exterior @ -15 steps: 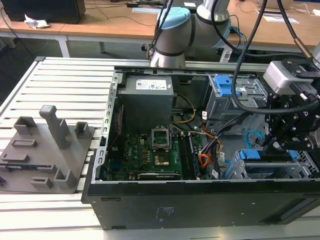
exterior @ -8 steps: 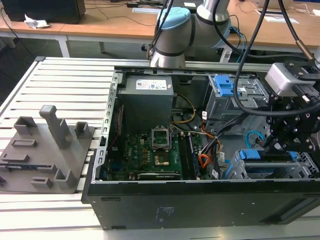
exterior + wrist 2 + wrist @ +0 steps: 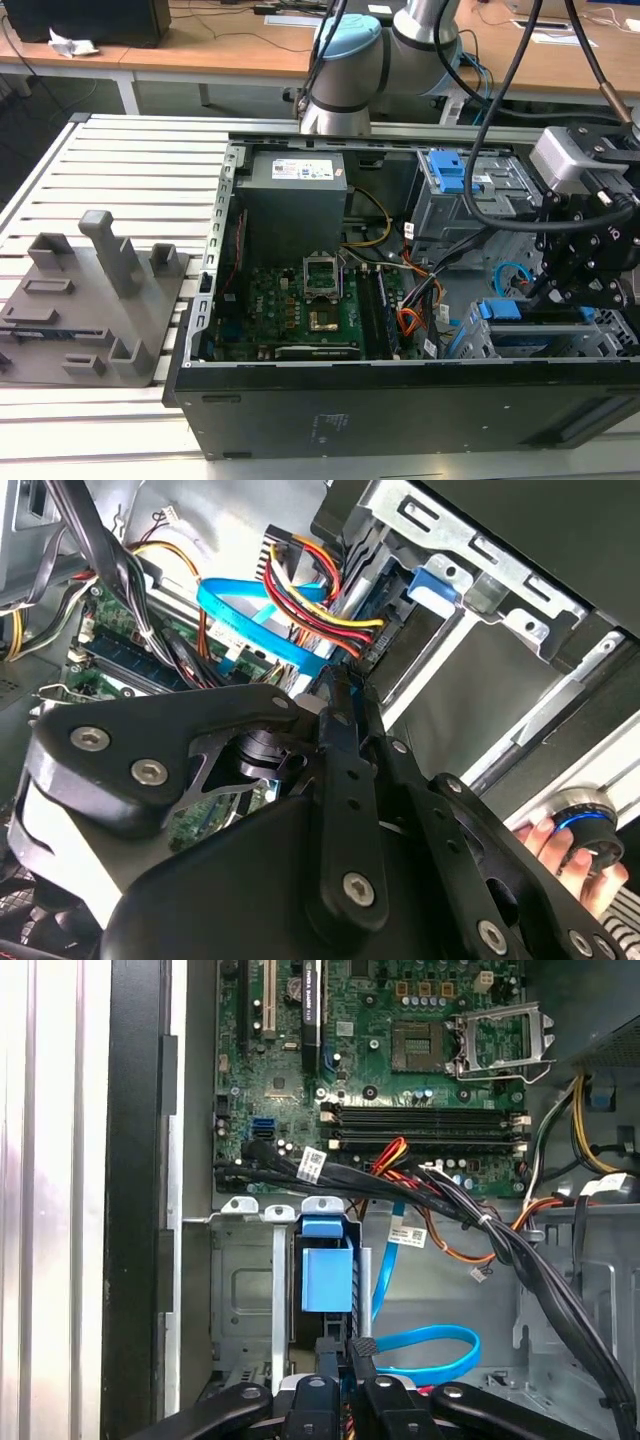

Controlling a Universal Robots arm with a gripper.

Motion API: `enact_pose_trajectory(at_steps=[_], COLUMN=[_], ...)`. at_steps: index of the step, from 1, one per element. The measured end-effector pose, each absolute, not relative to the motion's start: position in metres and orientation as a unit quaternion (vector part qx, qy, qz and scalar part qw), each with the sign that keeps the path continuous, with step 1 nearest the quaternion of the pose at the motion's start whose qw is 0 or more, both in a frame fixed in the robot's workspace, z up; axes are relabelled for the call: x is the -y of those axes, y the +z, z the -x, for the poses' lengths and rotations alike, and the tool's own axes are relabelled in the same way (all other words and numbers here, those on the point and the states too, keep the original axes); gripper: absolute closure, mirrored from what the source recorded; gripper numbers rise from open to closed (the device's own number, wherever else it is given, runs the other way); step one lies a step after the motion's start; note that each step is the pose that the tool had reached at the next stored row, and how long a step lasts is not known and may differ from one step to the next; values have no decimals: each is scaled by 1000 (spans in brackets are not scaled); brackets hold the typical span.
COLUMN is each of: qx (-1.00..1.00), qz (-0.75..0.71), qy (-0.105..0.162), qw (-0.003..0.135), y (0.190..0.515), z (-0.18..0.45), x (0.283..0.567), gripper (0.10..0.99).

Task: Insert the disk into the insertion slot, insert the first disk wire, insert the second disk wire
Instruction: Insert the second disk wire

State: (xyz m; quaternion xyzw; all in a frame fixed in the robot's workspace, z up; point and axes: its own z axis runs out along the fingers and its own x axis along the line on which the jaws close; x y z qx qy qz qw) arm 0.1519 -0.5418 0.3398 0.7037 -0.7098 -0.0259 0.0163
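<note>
The disk (image 3: 535, 322) lies inside the insertion slot (image 3: 468, 343), a low grey cage at the case's front corner. Its blue carrier (image 3: 328, 1280) faces the motherboard between the cage's metal walls (image 3: 240, 1290). My gripper (image 3: 556, 288) hangs over the disk's rear end, and its fingertips (image 3: 340, 685) meet at the plug end of the second disk wire (image 3: 250, 620). This light blue cable curls in a loop (image 3: 435, 1345) beside the slot. The first disk wire (image 3: 322, 602), red-orange among yellow and black strands, ends in a dark plug at the disk's end.
A taller cage with a blue latch (image 3: 448, 170) stands behind the slot. The grey power supply (image 3: 295, 195) sits at the back, and black cable bundles (image 3: 470, 1215) cross over the motherboard (image 3: 400, 1070). A person's hand (image 3: 560, 852) holds a round blue-ringed knob outside the case.
</note>
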Motion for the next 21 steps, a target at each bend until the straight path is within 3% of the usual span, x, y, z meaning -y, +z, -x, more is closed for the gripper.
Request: enact_pose_trajectory(at_steps=[5,7,14,16,17,21], qx=[710,710,710,710,710,710], qz=[-704,-704,-704,-704,-704,-704], qy=[-26,-26,-25,-25,-25,-25], qw=[16,17,17,17,17,17], y=[339,339,359,362,364,374], z=[-152,-152,-152,-152,-152,-152], x=[542,542,542,542,542,542], gripper=[922,847,847,859,980,980])
